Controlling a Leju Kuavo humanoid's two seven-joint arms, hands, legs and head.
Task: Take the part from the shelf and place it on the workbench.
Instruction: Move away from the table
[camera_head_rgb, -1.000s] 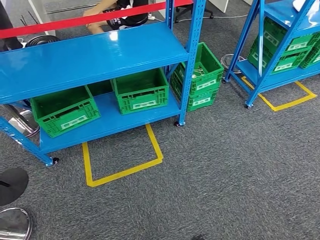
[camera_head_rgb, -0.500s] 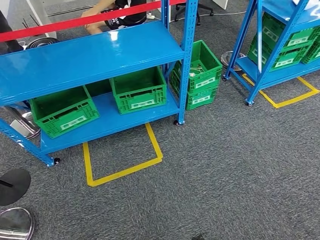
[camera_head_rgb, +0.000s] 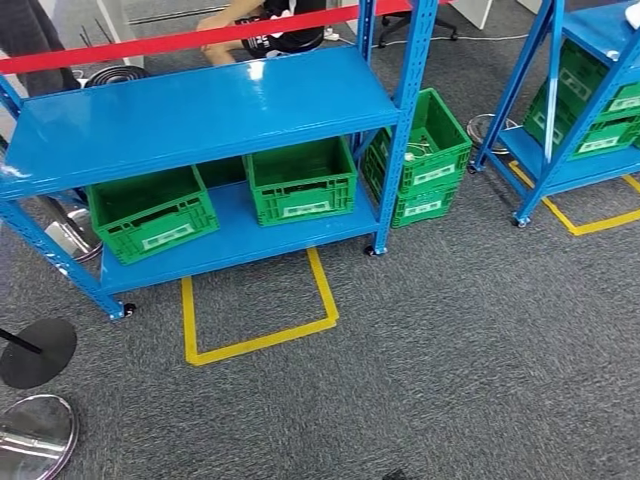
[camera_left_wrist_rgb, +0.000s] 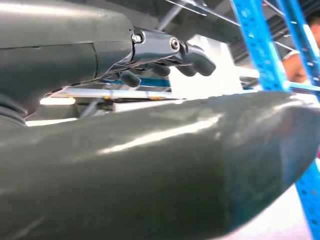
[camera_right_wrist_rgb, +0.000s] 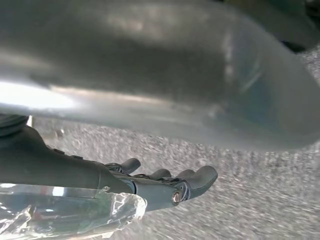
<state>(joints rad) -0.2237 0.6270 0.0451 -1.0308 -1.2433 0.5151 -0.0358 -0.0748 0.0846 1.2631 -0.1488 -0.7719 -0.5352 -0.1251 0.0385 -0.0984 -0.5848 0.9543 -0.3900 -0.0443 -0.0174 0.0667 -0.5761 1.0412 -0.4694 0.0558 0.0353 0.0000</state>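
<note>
While I face the blue shelf (camera_head_rgb: 204, 110), my right robot hand (camera_right_wrist_rgb: 166, 185) is open beside clear plastic (camera_right_wrist_rgb: 71, 212); my left robot hand (camera_left_wrist_rgb: 166, 55) hangs slack-fingered, holding nothing.

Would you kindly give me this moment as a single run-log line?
phase: facing blue shelf | green crates on lower level | left hand holds nothing | right hand beside clear plastic, grip unclear

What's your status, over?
Left hand open. Right hand beside clear plastic, grip unclear. Part not made out; green crates on blue shelf ahead. Round stand bases off to left.
</note>
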